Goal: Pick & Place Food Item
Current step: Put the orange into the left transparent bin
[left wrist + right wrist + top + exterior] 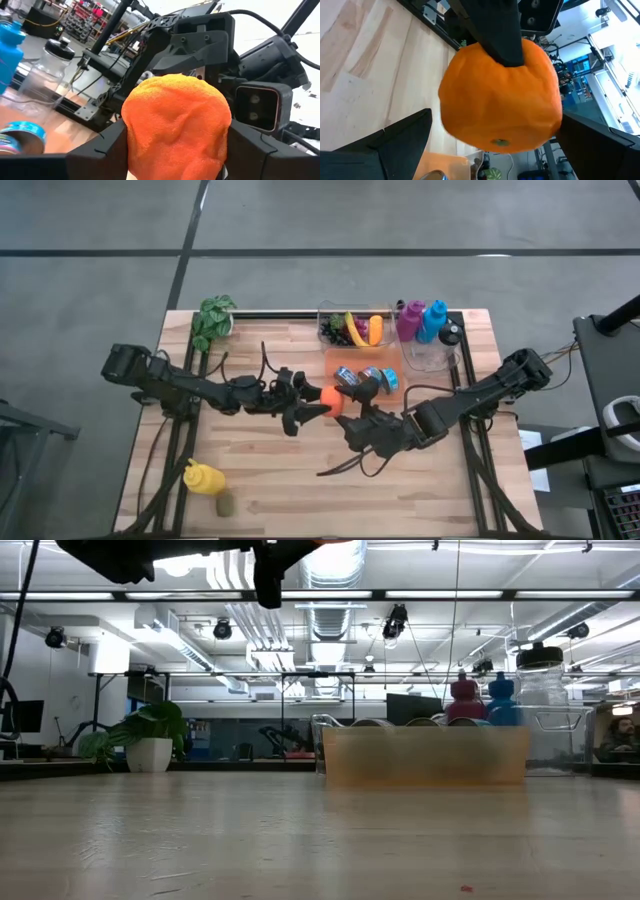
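An orange fruit (331, 398) hangs in the air over the middle of the table, held by my left gripper (320, 402), which reaches in from the table's left and is shut on it. In the left wrist view the orange (175, 125) fills the space between my two fingers. My right gripper (353, 414) comes from the table's right and faces the orange at close range. It is open, and in the right wrist view its fingers (405, 137) stand on either side of the orange (500, 95) without visibly touching it. My left gripper pinches the orange between its two fingers (102, 150), on opposite sides of its rough skin (135, 135). The fingers come level from the table's left. One finger (502, 35) shows lying over the orange in the right wrist view. The orange is lifted clear of the table.
Just beyond the grippers lies an orange tray (345, 358) with several cans (372, 376). At the far edge stand a clear tub of fruit (350, 328), a clear bin (432, 358) of bottles and a potted plant (212, 320). A yellow mustard bottle (203, 478) lies near the near left corner.
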Robot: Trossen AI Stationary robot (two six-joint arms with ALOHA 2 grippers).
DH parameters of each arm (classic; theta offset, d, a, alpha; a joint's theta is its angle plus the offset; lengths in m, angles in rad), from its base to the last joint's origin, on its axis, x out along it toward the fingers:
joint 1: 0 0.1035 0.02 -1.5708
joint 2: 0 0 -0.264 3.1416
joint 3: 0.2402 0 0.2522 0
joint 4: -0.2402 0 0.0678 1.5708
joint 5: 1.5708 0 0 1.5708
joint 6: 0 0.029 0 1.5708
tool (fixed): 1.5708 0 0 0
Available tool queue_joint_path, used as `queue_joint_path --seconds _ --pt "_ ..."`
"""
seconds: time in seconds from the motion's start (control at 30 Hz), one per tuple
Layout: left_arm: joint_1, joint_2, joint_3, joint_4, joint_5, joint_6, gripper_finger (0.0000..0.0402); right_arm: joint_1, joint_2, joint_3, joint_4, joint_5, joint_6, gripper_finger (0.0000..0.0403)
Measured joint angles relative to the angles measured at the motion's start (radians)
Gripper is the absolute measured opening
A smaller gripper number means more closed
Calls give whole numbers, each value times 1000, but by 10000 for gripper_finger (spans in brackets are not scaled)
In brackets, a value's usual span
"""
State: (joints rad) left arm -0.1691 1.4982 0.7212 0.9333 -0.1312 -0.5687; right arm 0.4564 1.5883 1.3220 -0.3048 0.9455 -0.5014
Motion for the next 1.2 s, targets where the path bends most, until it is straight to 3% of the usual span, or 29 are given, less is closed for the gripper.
queue_joint_path --seconds 0.43,1.1,1.2 --pt "-6 78 47 26 6 -7 242 1 0 0 -1 -3 0 400" --pt "-6 79 46 -10 12 -4 242 2 1 -2 -2 -15 2 400" --pt "-5 79 46 -11 12 -4 242 1 1 -2 2 -15 -63 400"
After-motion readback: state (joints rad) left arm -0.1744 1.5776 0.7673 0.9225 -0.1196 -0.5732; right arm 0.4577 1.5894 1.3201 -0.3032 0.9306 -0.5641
